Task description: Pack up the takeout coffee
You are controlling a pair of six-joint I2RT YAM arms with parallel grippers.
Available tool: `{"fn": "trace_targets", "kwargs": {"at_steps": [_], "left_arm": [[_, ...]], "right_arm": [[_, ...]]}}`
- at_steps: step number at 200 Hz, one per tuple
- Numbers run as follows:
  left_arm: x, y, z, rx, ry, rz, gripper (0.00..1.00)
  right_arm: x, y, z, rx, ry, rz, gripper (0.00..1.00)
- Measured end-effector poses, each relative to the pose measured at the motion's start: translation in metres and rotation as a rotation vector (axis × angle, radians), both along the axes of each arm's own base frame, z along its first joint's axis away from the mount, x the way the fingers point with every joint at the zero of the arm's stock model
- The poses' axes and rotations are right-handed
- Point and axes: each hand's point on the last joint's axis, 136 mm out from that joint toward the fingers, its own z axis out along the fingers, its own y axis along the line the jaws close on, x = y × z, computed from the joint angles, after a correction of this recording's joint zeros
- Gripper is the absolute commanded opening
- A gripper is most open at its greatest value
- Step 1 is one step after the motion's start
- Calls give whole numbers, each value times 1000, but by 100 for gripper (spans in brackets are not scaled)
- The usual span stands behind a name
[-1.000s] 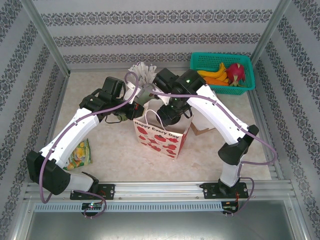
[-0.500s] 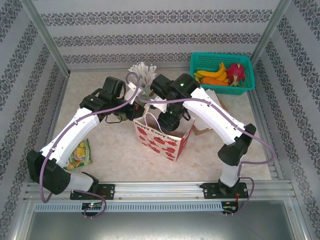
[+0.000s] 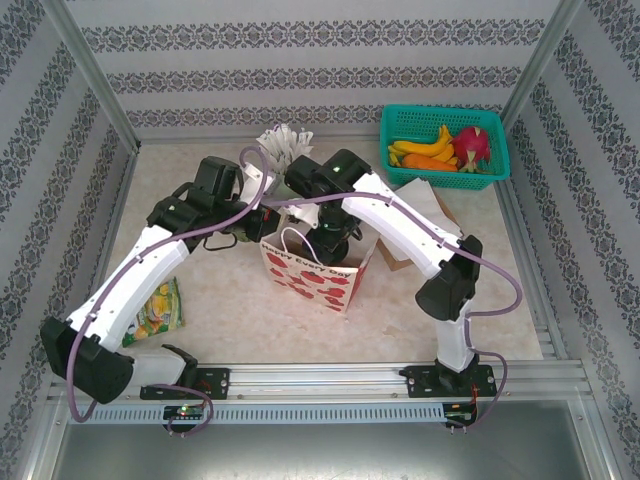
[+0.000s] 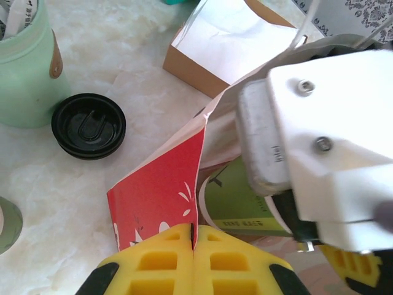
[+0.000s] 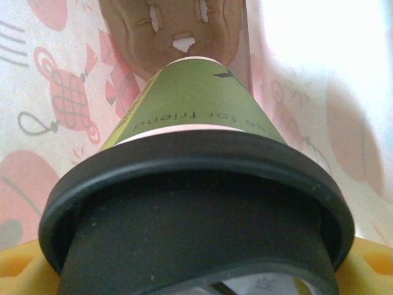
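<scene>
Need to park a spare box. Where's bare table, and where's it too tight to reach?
Free: the near strip between gift bag and front rail; the right side in front of the teal basket, past the right arm; the back-left corner behind the left arm. Crowded: behind the bag, where mint cup, loose black lid, brown box and both arms bunch.

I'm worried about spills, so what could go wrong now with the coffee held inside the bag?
The takeout coffee sits in the right gripper inside the bag; released before its base is seated, it may tip. The left gripper pinches only one thin paper edge, which could slip or tear.
</scene>
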Motion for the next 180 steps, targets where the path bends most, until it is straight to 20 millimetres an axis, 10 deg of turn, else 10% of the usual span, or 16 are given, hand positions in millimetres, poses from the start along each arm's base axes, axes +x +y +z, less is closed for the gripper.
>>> {"fn": "trace_targets", "kwargs": {"at_steps": [180], "left_arm": [[-21, 20, 26, -34, -80, 75, 0]], "right_arm": [[-8, 12, -16, -33, 35, -13, 49]]}}
